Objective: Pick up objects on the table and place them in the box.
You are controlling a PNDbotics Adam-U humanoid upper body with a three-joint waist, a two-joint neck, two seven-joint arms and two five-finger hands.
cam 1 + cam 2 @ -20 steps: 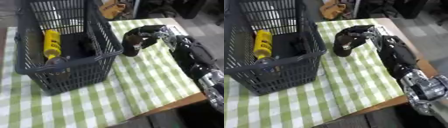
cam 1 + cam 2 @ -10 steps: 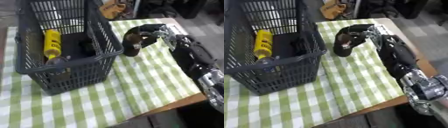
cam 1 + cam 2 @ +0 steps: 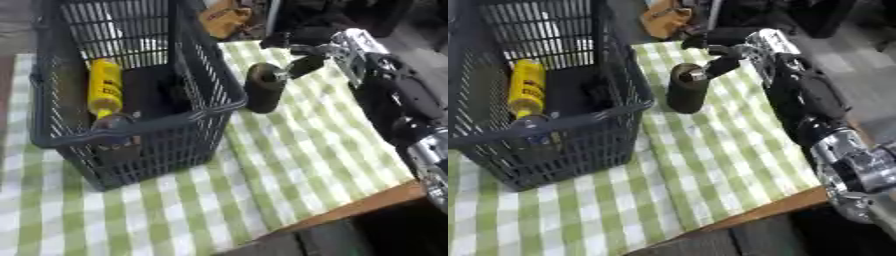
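Beside basket [image 3: 210, 107]: dark brown cylinder [image 3: 263, 93], upright, right hand [image 3: 302, 62] touching.

Soft blur throughout, even daylight, faint shadows

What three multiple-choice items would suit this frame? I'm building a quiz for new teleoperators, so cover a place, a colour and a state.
1. Where is the dark cylinder?
A. inside the basket
B. outside the basket, beside its right wall
C. on the floor

2. What colour is the bottle in the basket?
A. yellow
B. red
C. white

3. How does the right hand meet the cylinder?
A. fingers at its top rim
B. resting flat on the tablecloth
C. well clear of it

Answers: B, it shows against the checked cloth outside the mesh; A, it is bright yellow; A, the fingers reach its upper edge.
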